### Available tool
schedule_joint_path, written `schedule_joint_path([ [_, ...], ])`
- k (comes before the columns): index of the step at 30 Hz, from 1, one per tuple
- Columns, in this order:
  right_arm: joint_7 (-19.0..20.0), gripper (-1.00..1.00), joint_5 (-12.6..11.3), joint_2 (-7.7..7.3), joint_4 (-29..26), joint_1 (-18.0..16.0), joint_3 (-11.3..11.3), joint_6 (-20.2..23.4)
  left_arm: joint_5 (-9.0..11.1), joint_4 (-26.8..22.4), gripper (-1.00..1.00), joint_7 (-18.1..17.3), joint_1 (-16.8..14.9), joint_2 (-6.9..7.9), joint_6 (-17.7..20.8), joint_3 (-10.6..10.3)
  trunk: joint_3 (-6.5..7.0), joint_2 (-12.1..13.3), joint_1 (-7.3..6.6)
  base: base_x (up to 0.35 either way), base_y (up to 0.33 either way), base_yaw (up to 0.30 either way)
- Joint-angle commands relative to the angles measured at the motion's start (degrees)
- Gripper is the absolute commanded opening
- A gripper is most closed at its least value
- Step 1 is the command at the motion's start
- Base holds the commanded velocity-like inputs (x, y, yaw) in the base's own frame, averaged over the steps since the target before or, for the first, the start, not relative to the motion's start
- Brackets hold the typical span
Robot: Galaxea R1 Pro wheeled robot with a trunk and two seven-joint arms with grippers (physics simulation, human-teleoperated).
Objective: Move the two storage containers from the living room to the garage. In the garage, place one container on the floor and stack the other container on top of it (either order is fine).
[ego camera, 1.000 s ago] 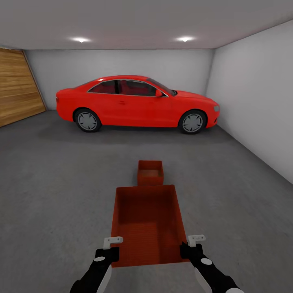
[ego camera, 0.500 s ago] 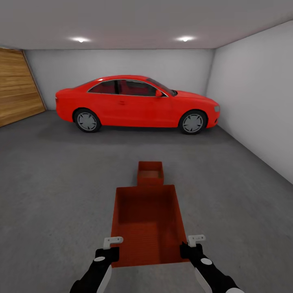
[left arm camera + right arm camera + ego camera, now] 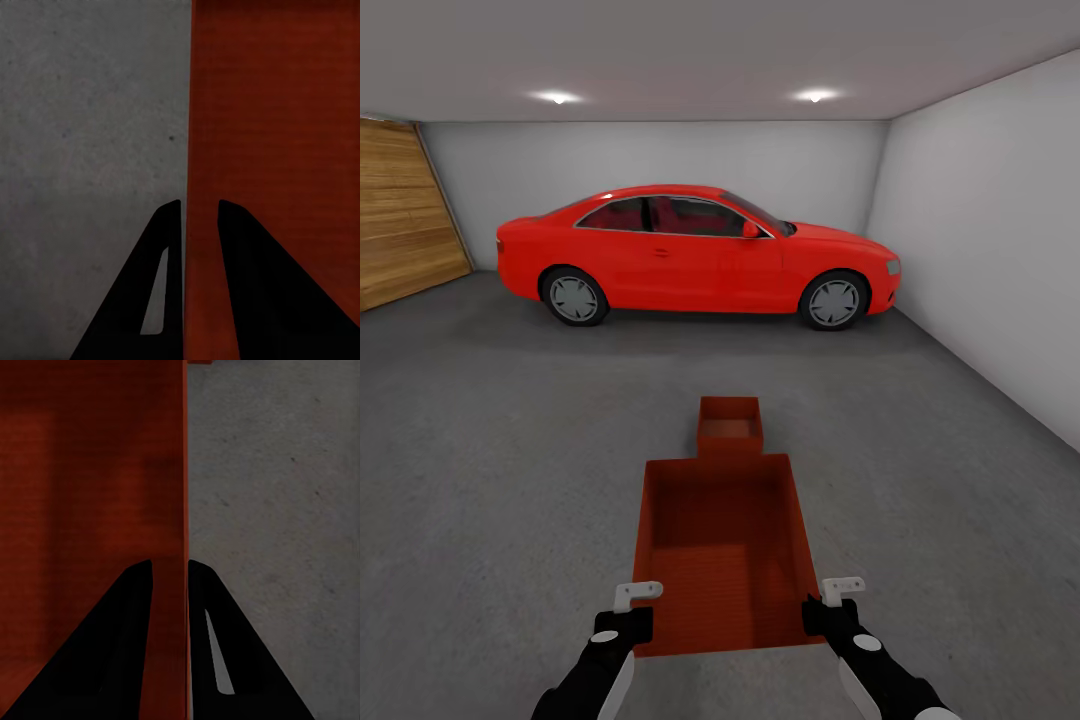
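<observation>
Garage, facing the red car [image 3: 695,250] parked side-on across the far end. I had the near container [image 3: 720,545] carried between both arms, its open top toward the head camera. The left gripper [image 3: 628,612] was pinching the left side wall at the near corner; in the left wrist view the two dark fingers [image 3: 161,292] straddled that wall's edge with the concrete floor [image 3: 82,150] beyond. The right gripper [image 3: 828,605] was pinching the right side wall the same way, one finger [image 3: 120,652] inside the bin and one outside. The far container [image 3: 729,425] sat on the floor [image 3: 510,450] directly ahead, between me and the car, long axis pointing away. Both bins looked empty: plain rust-red bottoms, nothing lying in either. My judgement of the step: carry the held bin forward over the grounded one and set it in. To do that well I reckoned on keeping the held bin level, matching its long axis to the other's, centring before lowering, and letting go with both sides together only once it was seated. Whether the held bin was clear of the ground I could not tell.
</observation>
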Motion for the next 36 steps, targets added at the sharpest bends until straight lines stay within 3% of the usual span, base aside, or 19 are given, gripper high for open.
schedule_joint_path([
  [1,0.2,-1.0,-0.8,-0.18,0.1,0.0,1.0,-0.2,-0.8,-0.4,-1.0,0.1,-0.1,-0.07,0.4,0.5,-0.12,-0.1,0.03,0.0,0.0,0.0],
  [10,0.2,-1.0,-0.8,-0.2,0.1,0.0,1.0,-0.2,-0.8,-0.4,-1.0,0.1,-0.1,-0.07,0.4,0.5,-0.12,-0.1,0.03,0.17,0.0,0.0],
  [36,0.2,-1.0,-0.8,-0.22,0.1,0.0,1.0,-0.2,-0.8,-0.4,-1.0,0.1,-0.1,-0.07,0.4,0.5,-0.12,-0.1,0.03,0.025,-0.002,0.0],
])
